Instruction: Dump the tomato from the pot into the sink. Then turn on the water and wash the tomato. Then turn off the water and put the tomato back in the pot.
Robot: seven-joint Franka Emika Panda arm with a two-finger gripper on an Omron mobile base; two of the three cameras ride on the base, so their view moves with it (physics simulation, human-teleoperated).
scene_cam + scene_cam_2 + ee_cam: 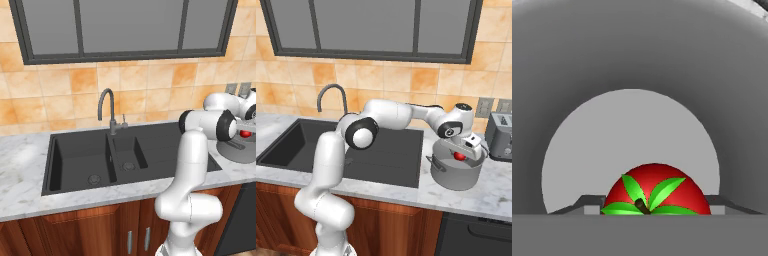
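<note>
The grey pot (456, 177) stands on the counter right of the dark sink (386, 150). My gripper (461, 150) reaches down into the pot and is shut on the small red tomato (459, 156), which hangs at about rim height. In the hand view the tomato (657, 192) with its green stem sits between my fingertips (592, 208), above the pale pot floor (632, 135). From the left base view the tomato (245, 133) shows just above the pot (242, 152), partly hidden by the arm. No stream runs from the faucet (107, 107).
A grey toaster (501, 135) stands on the counter right of the pot, below wall outlets (485, 107). The sink (80, 155) has a wide basin and a smaller one, each with a drain. The tiled wall and a window rise behind the faucet (331, 95).
</note>
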